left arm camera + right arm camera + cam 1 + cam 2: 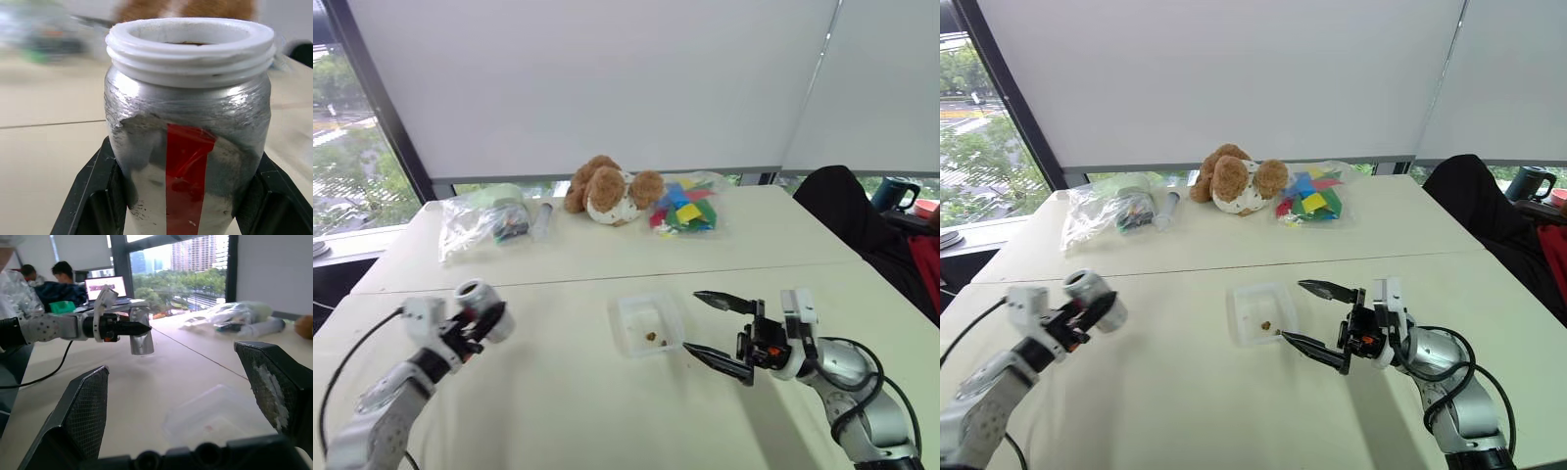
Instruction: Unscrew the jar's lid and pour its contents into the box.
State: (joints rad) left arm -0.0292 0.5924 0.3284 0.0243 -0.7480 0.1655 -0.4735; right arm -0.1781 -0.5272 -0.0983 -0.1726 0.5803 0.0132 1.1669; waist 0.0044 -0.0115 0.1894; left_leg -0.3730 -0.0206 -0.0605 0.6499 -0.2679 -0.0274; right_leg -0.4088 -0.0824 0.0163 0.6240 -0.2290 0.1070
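Clear plastic forms the box (pixel 648 324), which sits on the cream tabletop (pixel 568 392) at centre, with a few brown contents (pixel 650 337) inside.

Head views: the left pincer (pixel 480 323) is clamped on the jar (pixel 485 307), holding it above the tabletop at the left, well apart from the box. The jar's mouth is uncapped. The right pincer (pixel 705 325) stands just right of the box, fingers spread wide and holding nothing; its lower fingertip is near the box's right edge. At the far side of the tabletop lie a clear bag (pixel 481 221), a grey tube (pixel 542 217), a plush bear (pixel 607 190) and a bag of coloured pieces (pixel 685 208).

Left wrist view: the jar (pixel 188 142) is gripped between two black fingers (pixel 93 196), upright relative to them. Its white threaded neck is open, and a red stripe runs down its silver side.

Right wrist view: the two fingers (pixel 83 411) are far apart and empty. Between them lies the box (pixel 215 413). Beyond, the left pincer (pixel 131 328) holds the jar (pixel 142 339) above the tabletop. Two people sit by a laptop in the background.
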